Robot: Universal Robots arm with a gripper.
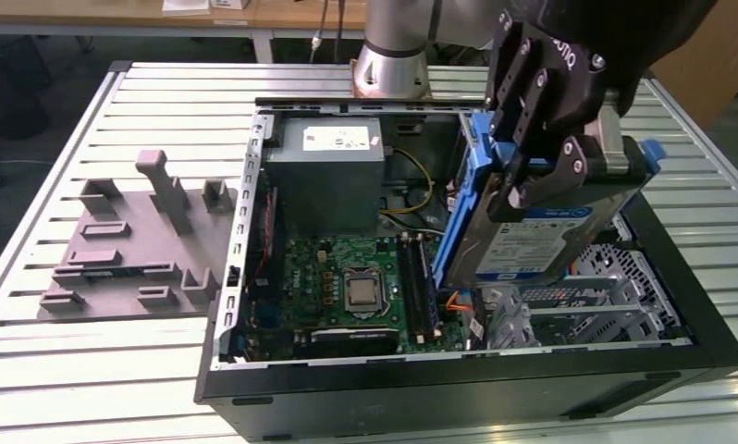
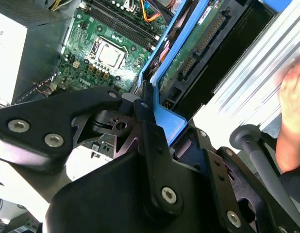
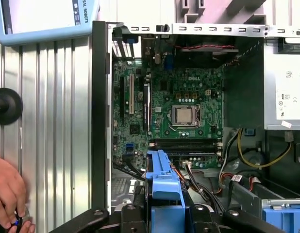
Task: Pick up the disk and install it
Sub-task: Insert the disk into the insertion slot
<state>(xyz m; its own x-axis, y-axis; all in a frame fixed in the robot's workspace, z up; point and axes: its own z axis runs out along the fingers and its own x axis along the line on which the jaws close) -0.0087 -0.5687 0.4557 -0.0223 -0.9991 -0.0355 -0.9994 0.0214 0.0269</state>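
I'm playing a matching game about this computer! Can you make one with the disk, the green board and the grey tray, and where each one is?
Things:
1. disk
2. board
3. tray

Places:
A. lying flat inside the case
B. on the table, beside the case
C. held tilted in the pincer, over the case

Pairs: 1-C, 2-A, 3-B

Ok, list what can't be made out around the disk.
- Exterior view: the computer case floor beneath the disk, hidden by disk and gripper.
- Exterior view: the disk's upper end, behind the gripper.
- First wrist view: what the hand holds, cut off by the picture's edge.
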